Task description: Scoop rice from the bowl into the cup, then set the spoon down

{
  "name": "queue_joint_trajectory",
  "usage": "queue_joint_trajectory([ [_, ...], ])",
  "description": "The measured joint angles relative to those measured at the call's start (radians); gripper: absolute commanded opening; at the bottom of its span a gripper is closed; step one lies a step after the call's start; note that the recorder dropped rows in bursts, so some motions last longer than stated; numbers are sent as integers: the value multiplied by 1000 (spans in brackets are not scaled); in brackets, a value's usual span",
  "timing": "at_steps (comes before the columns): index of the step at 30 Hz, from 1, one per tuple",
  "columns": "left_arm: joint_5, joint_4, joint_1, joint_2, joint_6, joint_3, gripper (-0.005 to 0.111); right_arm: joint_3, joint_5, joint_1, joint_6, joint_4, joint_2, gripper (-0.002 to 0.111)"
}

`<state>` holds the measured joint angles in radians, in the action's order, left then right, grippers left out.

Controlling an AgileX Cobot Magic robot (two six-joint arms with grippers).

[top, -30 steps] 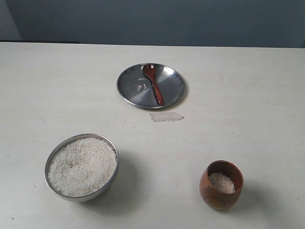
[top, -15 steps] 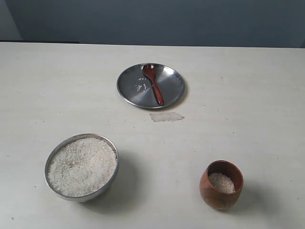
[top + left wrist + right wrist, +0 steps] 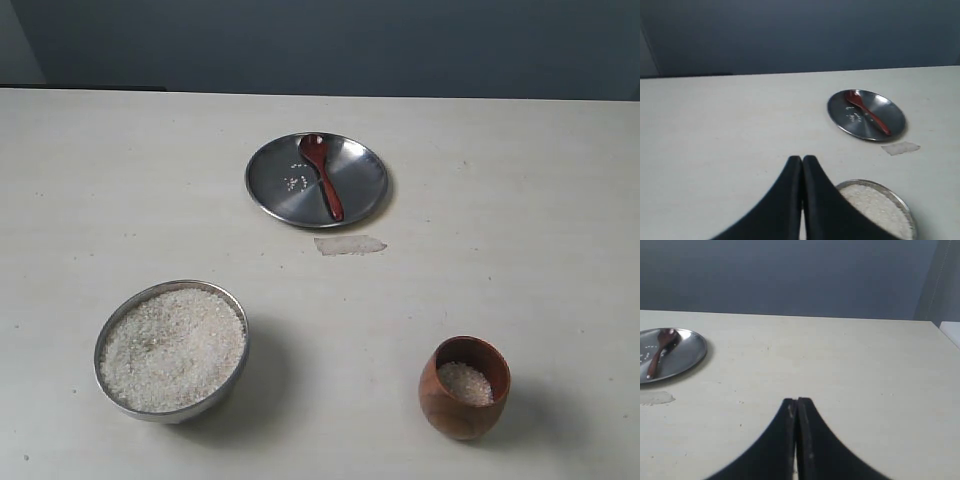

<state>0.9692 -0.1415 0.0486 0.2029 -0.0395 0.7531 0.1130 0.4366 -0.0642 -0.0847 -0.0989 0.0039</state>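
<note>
One round steel plate [image 3: 365, 180] is seen on the pale bench [image 3: 520, 200]; one slim reddish-brown wooden spoon [image 3: 322, 175] is laid in it beside a few stray grains; one pale scrap [image 3: 349, 244] lies just in front of the plate. One deep shiny steel bowl [image 3: 98, 350], heaped with white rice [image 3: 172, 348], is set nearer the camera than the plate, leftward; one barrel-shaped wooden cup [image 3: 455, 410], partly filled with rice, is set rightward. Two black end effectors, left end effector [image 3: 802, 160] and right end effector [image 3: 797, 401], are pressed together, empty.

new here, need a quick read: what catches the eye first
The steel bowl full of white rice sits at the lower left of the exterior view. A dark red wooden spoon lies on a steel plate further back, and a small brown cup at the lower right holds some rice.
</note>
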Motion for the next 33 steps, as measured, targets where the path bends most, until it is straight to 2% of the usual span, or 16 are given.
queue_joint_trajectory([
  [11,22,392,0,-122,-23,0,0,0,0,0,0,0,0,0],
  [16,40,441,0,-133,-31,0,0,0,0,0,0,0,0,0],
  [22,-198,388,0,-134,-31,-82,0,0,0,0,0,0,0,0],
  [28,-436,271,0,-132,-33,-262,0,0,0,0,-2,0,0,0],
  [33,-553,216,0,-132,-30,-417,0,0,0,0,-2,0,0,0],
])
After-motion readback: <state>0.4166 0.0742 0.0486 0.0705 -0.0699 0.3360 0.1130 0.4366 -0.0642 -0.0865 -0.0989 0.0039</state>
